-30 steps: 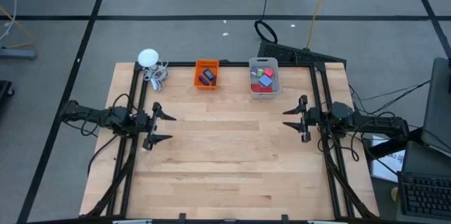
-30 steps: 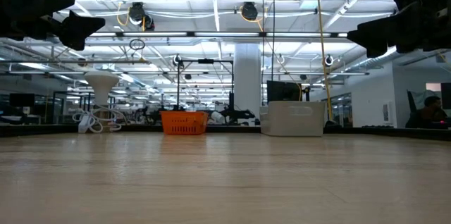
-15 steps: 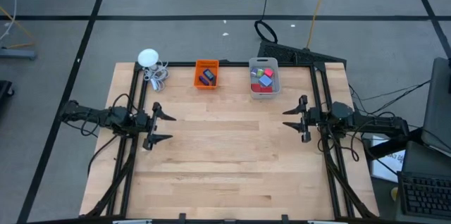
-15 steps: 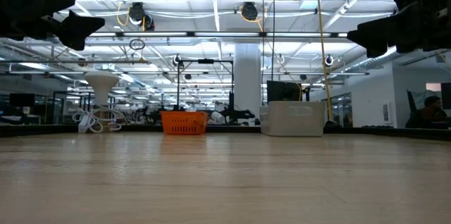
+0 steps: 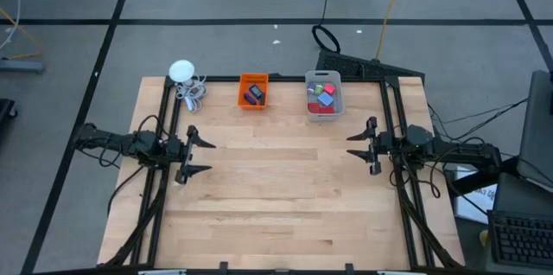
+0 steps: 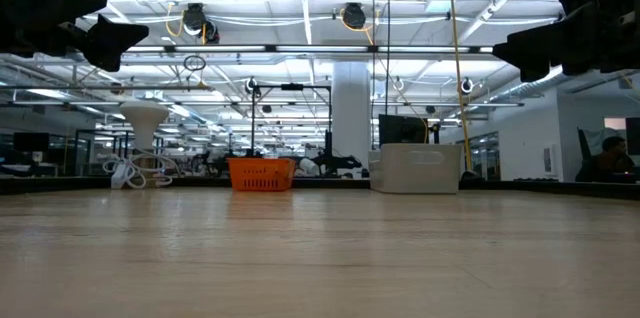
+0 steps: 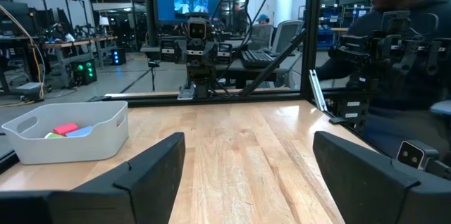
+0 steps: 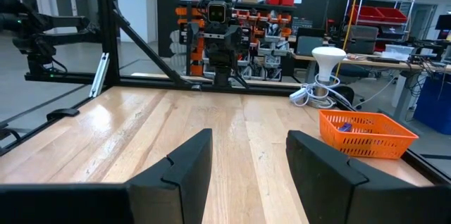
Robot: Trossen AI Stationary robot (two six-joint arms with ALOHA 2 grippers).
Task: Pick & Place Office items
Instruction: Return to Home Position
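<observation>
The left end effector (image 5: 210, 156) hangs above the surface (image 5: 276, 206) with its fingers spread wide and nothing between them. The right end effector (image 5: 349, 145) faces it from the opposite side, only partly open and empty. Well apart from both, at the far edge, dark and blue office items (image 5: 253, 95) lie in the orange bin (image 5: 253, 77), nearer the left end effector. Red, pink, blue and green ones sit in the grey bin (image 5: 324, 73), nearer the right end effector.
</observation>
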